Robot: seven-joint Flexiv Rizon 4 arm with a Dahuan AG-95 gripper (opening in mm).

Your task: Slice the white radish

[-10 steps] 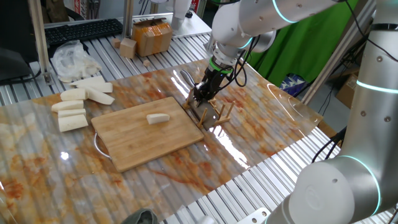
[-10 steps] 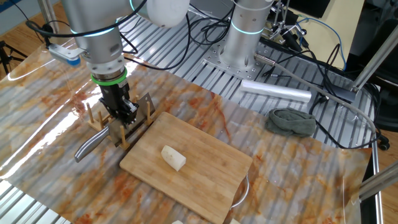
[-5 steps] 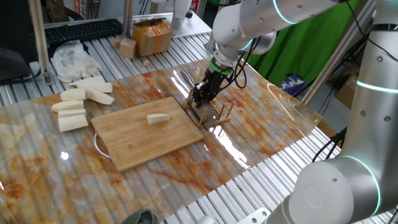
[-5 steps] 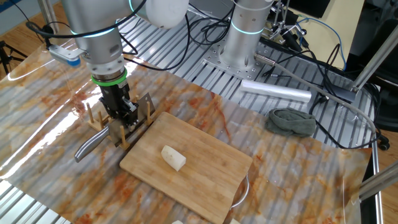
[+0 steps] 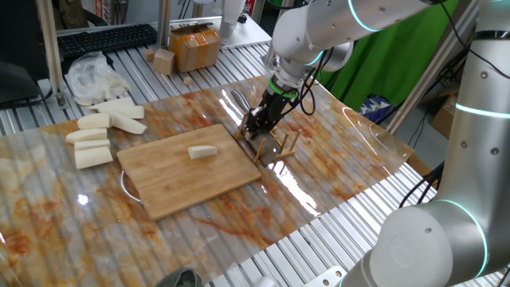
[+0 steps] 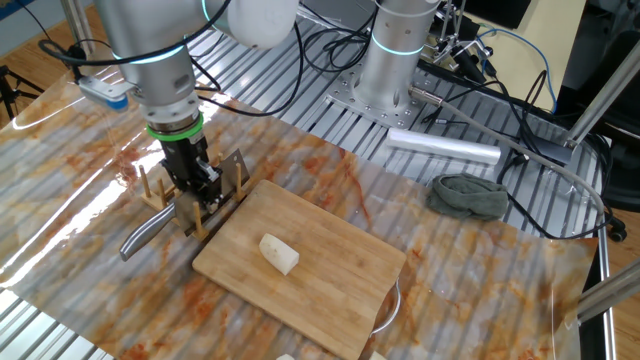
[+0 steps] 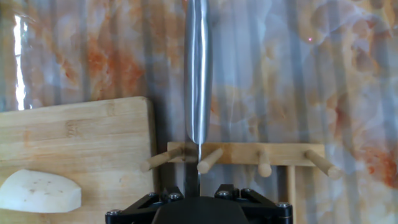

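Note:
The white radish (image 5: pixel 202 151) is a short pale stick lying on the wooden cutting board (image 5: pixel 159 179). It also shows in the other fixed view (image 6: pixel 279 254) and at the bottom left of the hand view (image 7: pixel 38 191). A knife (image 7: pixel 198 74) rests in a wooden peg rack (image 7: pixel 249 154) beside the board's edge, and its steel handle (image 6: pixel 145 232) points away from the gripper. My gripper (image 6: pixel 197 180) is down at the rack and over the knife's blade. The handle is plain to see in the hand view (image 7: pixel 193 199).
Several larger radish sticks (image 5: pixel 96 135) lie left of the board, near a white plastic bag (image 5: pixel 92 76). A cardboard box (image 5: pixel 194 46) and a keyboard (image 5: pixel 107 38) sit behind. A grey cloth (image 6: pixel 468 195) and a metal cylinder (image 6: pixel 440 148) lie by the other robot's base.

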